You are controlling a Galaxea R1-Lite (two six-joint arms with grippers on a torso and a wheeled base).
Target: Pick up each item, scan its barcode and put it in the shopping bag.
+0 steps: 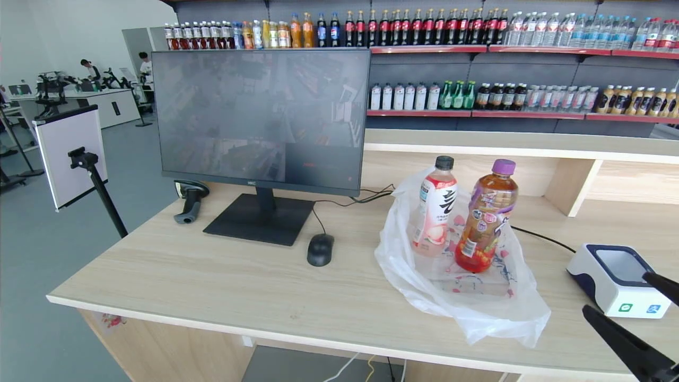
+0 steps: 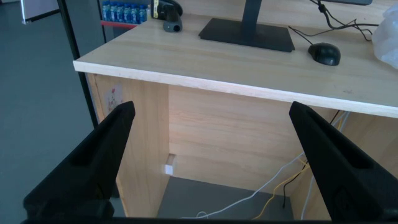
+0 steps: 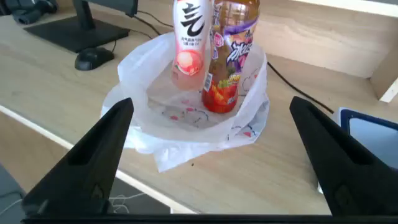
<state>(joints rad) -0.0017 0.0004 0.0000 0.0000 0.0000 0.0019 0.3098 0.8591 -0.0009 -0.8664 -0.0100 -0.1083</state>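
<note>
Two bottles stand upright, side by side, inside the slumped white shopping bag [image 1: 477, 302] on the table [image 1: 212, 281], at about 3 o'clock of the mouse [image 1: 320, 249] (12 o'clock = away from the robot). Pink bottle [image 1: 436, 212]: pale peach drink, black cap, white-and-red label. Purple-capped bottle [image 1: 485, 223]: amber liquid above, red fruit print at the base, barcode patch low on the label and facing the robot. The bag's film is thin and translucent. Its rim lies collapsed around the bottle feet, so the bottles appear to stand on their own flat bases, not on support from the bag. The desktop scanner [image 1: 615, 278] sits at 3 o'clock of the bag, window up, presumably placed there so the scan-to-bag path is short. Right hand [image 1: 614, 291]: fingers spread apart, empty, at 4 o'clock of the bag, near the scanner. Left hand [image 2: 211, 109]: fingers also spread, empty, held level in front of the table's near edge, likely parked out of the way. Judgement: both items bagged, task looks essentially complete.
</note>
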